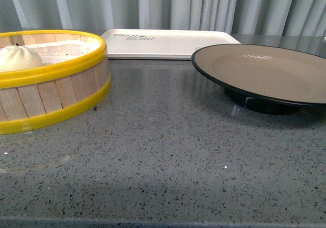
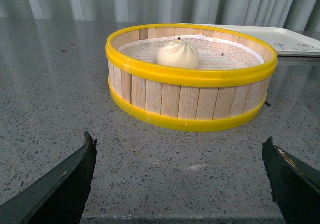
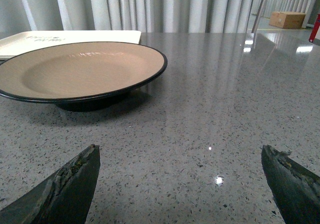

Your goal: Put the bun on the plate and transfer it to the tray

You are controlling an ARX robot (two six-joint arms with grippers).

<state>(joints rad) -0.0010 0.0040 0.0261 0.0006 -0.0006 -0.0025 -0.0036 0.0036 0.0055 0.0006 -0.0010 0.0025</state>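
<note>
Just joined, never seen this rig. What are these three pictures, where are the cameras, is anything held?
It is a robot with two arms, each ending in a two-fingered gripper. The front view is from a camera on its body, between the arms; neither arm shows there. The other two are from wrist cameras; the dark wedges in the foreground are gripper fingers. The left gripper faces a round wooden steamer basket with yellow rims, with a small off-white pleated bun inside. The right gripper faces a wide brown-grey plate with a black rim. Behind them lies a flat cream-white rectangular tray. All rest on a grey speckled countertop. Both grippers are open and empty.
</note>
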